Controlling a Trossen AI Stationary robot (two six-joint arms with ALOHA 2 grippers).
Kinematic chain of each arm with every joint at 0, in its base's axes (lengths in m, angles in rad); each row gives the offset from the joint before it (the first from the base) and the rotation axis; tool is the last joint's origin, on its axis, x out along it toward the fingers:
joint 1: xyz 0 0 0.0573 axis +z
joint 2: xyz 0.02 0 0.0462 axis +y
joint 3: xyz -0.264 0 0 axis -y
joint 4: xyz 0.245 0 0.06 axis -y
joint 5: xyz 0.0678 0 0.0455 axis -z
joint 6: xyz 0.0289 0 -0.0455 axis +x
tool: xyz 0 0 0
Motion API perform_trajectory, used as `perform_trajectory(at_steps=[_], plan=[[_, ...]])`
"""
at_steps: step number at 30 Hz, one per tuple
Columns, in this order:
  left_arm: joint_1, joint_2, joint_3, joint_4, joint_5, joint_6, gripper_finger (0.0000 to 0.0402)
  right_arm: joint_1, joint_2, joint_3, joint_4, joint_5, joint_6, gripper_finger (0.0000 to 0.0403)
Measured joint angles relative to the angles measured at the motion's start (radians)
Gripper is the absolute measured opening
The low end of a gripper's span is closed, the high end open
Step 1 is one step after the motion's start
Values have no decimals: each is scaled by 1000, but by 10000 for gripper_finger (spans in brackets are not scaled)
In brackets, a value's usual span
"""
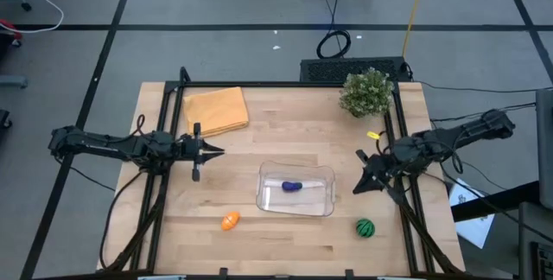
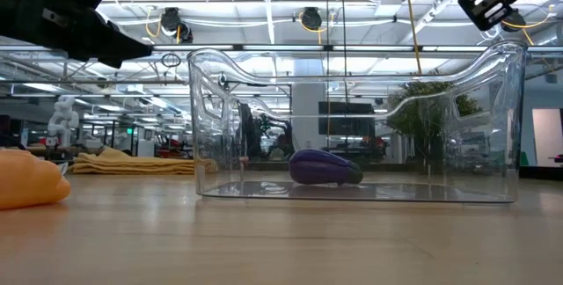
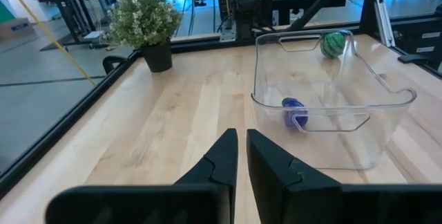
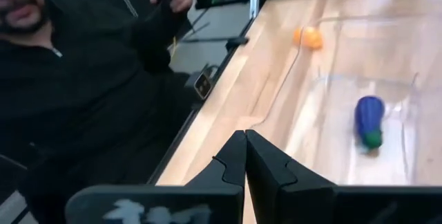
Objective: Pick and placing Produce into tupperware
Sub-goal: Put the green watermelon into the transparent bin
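Inside the tupperware, which sits near the middle of the wooden surface, lies the purple piece, resting on the clear floor of the container; the low view shows it flat on the bottom behind the near wall. Outside the container, the orange piece lies on the surface off the tupperware's corner on the left arm's side, near the front edge, apart from the wall. Likewise outside, the green striped piece sits on the surface off the corner on the right arm's side, also clear of the container. At the left side the left gripper hangs above bare wood, well apart from the tupperware, holding nothing; its wrist view shows its two fingers with a narrow slit between them, not quite together. Opposite it, the right gripper hovers just beside the tupperware's end on its own side, empty, its fingers pressed together. A folded orange-yellow cloth lies on the far part of the surface behind the left gripper, and a bushy plant in a dark pot stands at the far corner on the right arm's side. Beyond the surface's edge, the right wrist view shows a person in dark clothing.
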Motion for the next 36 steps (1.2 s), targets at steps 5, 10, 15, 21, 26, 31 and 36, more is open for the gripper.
perform_trajectory(at_steps=[5, 10, 15, 21, 26, 31, 36], plan=[[0, 0, 0, 1, -2, 0, 37, 66, 65, 24, -19, 36, 39, 0], [0, 0, 0, 1, -10, 0, 37, 136, 127, 78, -74, 116, 72, 0], [0, 0, 1, 1, -10, -3, 37, 212, 176, 139, -74, 175, 98, 0], [0, 0, 1, 1, -10, -5, 37, 326, 243, 210, -201, 232, 242, 0], [0, 0, 1, 1, -10, -8, 37, 398, 338, 276, -343, 310, 418, 0], [0, 0, 1, 1, -10, -8, 37, 437, 473, 363, -449, 322, 527, 0], [0, 0, 1, -9, -10, -8, 37, 454, 602, 457, -569, 286, 670, 0]])
